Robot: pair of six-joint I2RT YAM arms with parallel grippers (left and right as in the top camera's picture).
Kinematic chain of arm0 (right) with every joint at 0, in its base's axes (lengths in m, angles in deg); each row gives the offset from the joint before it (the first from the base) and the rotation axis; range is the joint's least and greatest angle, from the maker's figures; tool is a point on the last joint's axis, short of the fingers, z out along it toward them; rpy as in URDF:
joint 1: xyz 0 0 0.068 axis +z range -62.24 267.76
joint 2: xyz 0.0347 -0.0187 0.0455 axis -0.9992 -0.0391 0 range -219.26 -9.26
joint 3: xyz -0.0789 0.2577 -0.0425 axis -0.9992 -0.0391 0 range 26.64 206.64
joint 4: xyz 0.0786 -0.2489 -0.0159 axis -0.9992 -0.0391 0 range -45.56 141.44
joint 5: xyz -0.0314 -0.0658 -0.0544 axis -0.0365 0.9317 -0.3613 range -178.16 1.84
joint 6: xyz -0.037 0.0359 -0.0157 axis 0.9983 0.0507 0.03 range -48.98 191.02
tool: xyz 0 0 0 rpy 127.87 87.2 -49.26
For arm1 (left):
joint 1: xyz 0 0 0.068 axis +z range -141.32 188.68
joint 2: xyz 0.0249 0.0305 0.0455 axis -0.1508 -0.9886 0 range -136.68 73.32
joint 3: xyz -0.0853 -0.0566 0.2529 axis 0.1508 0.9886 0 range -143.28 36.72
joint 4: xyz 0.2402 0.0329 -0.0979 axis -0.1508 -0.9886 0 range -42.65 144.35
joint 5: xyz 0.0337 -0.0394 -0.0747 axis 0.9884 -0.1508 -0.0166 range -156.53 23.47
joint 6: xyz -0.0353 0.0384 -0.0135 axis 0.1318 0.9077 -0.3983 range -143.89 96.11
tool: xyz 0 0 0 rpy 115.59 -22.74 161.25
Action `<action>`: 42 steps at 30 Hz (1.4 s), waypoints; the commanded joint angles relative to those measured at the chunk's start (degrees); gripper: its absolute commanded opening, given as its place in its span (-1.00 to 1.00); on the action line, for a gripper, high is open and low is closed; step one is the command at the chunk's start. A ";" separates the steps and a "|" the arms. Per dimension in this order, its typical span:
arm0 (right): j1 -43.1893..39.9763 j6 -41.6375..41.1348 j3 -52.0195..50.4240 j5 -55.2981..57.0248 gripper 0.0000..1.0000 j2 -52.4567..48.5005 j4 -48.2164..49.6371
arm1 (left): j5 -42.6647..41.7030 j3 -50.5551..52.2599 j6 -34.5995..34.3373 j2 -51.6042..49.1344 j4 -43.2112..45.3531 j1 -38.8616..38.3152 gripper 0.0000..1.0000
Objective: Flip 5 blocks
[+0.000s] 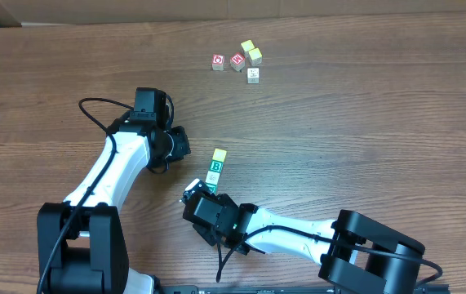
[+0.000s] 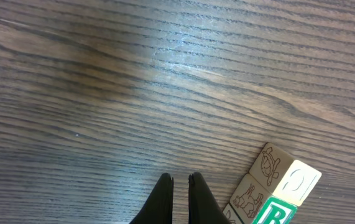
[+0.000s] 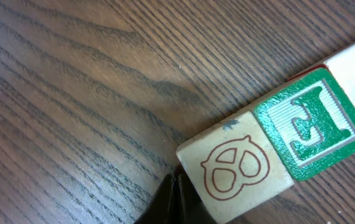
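Since your right gripper (image 3: 176,198) sat pinched together beside the end block (image 3: 236,165) | left gripper (image 2: 180,190) likewise | you needed it apart first.

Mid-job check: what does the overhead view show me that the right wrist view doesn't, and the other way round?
Only overhead: the far cluster of five cubes, two of them red-printed, and both arms, with the left arm off to the side of the row. Only right wrist: the pretzel drawing on the end cube, with the shut right jaws close by its lower corner. Both: the row of blocks with its green-printed cube, on the wood table.
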 commanded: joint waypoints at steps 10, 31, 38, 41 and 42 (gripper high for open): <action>-0.39 -0.87 -0.22 1.01 -0.93 -0.55 -0.39 | 0.63 -0.66 2.67 0.42 4.37 -4.20 -0.92; 0.39 0.66 2.47 -4.22 -0.93 14.82 -9.20 | -8.85 -18.29 21.29 -10.05 1.46 -4.33 -0.92; -5.84 2.27 2.12 -13.09 -0.92 20.22 -15.41 | -19.08 -28.61 28.30 -19.89 -3.65 -4.35 -0.92; -8.85 3.89 -0.33 -23.45 -0.92 19.58 -11.30 | -18.97 -29.14 29.70 -22.43 -3.80 -4.39 -0.92; -9.35 3.87 -1.27 -24.04 -0.92 19.45 -10.45 | -19.02 -29.14 30.18 -23.23 -3.82 -4.42 -0.92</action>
